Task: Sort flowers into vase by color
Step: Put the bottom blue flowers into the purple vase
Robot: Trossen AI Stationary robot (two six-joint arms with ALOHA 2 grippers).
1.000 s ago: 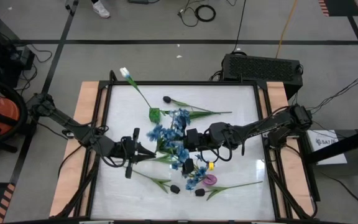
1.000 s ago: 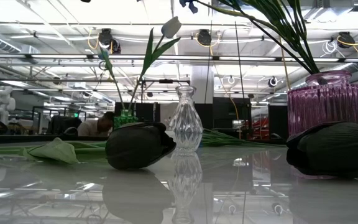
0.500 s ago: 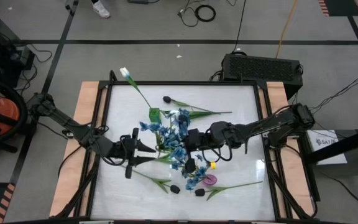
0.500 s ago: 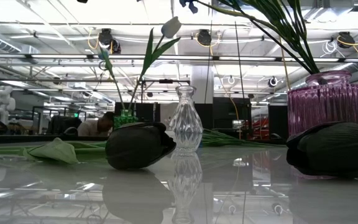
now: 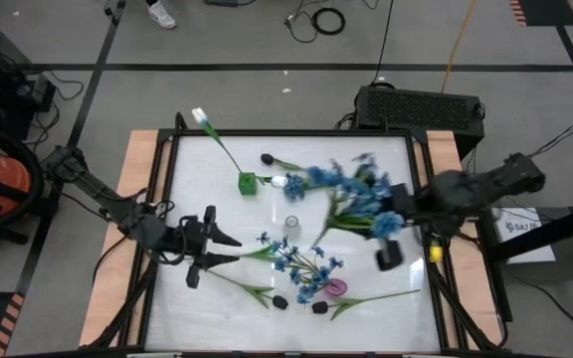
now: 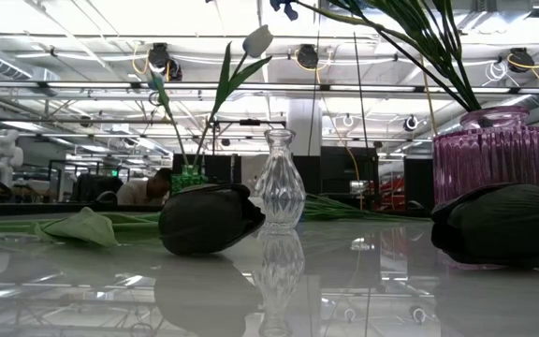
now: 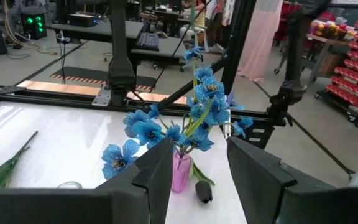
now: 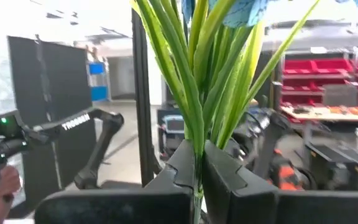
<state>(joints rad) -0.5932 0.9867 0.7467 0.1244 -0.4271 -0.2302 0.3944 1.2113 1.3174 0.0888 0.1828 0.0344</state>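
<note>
R gripper (image 5: 398,237) sits over the table's right side w/ jaws pinched tight on the stems of a blue flower spray (image 5: 351,191); right wrist view shows green stems (image 8: 194,93) clamped between the two dark fingers (image 8: 179,171). The bunch is lifted clear of the table, blooms trailing toward centre.

L gripper (image 5: 210,242) waits raised at left-centre, jaws partway apart and gripping nothing; through them the left wrist view shows a pink vase (image 7: 180,172) already holding blue blooms (image 7: 194,118).

Other items: pink vase (image 5: 336,287) near the front w/ more blue blooms (image 5: 301,264) around it, clear glass vase (image 5: 290,224) mid-table and empty, small green vase (image 5: 248,182) at the back holding a white tulip (image 5: 199,116). Black tulip buds (image 5: 279,301) lie flat near the front edge, another (image 5: 267,157) at the back.

Step in hand, my read: carrying the blue spray off to the right, away from the vases. The pink one looks like the blue vase, but the stems are moving away from its mouth.
</note>
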